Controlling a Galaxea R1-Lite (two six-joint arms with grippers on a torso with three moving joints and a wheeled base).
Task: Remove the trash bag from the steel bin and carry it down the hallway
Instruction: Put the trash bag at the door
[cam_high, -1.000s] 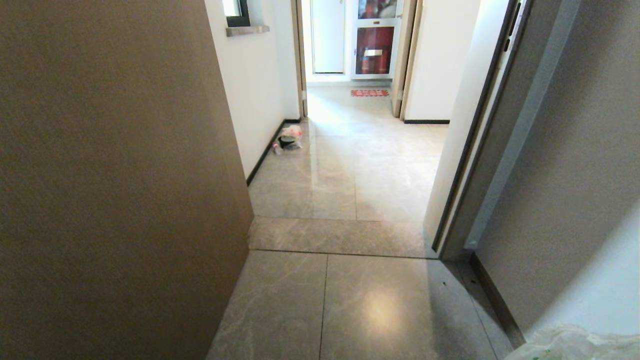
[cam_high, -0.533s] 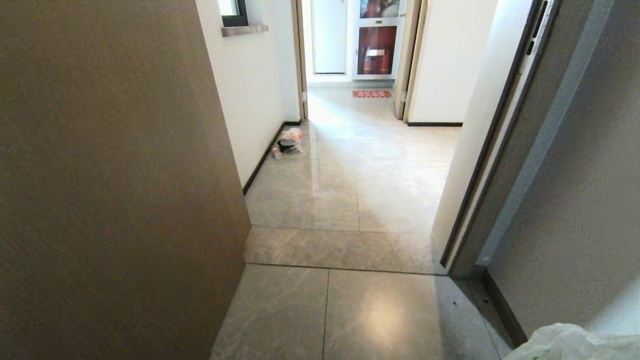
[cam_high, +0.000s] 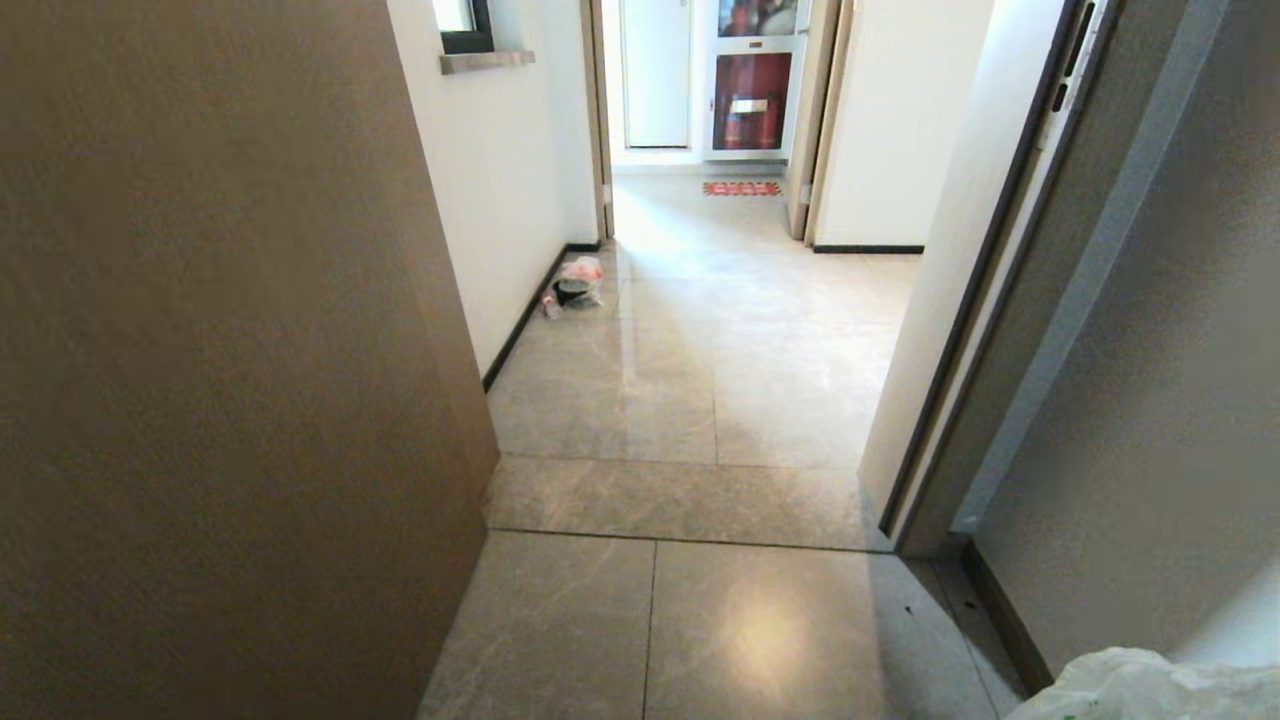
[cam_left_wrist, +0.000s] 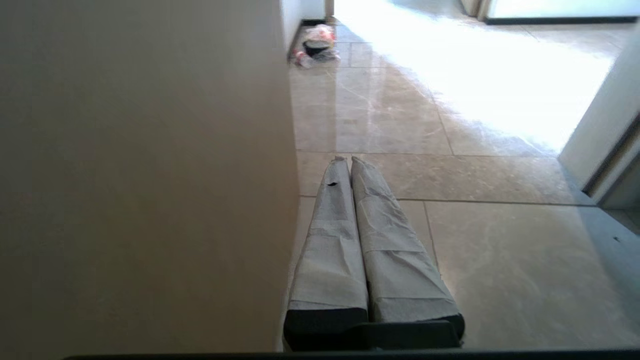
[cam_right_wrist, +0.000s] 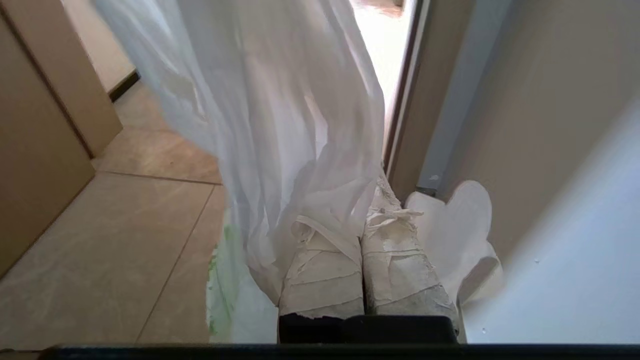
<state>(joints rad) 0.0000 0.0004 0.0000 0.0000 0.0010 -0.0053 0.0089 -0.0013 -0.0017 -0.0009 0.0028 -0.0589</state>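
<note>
The trash bag, thin white plastic with green print, hangs from my right gripper, whose taped fingers are shut on its gathered top. In the head view only a corner of the trash bag shows at the bottom right. My left gripper is shut on nothing and points forward and slantingly down over the floor beside a brown panel. The hallway, with its glossy beige tiles, runs ahead through a doorway. The steel bin is out of view.
A brown panel stands close on the left. A door frame and grey wall stand close on the right. A clear bag with red contents lies by the left baseboard. Far ahead are a red mat and a glass cabinet.
The whole head view shifted a little early in the second as the camera moved, then held still. The trash bag stays in the right gripper.
</note>
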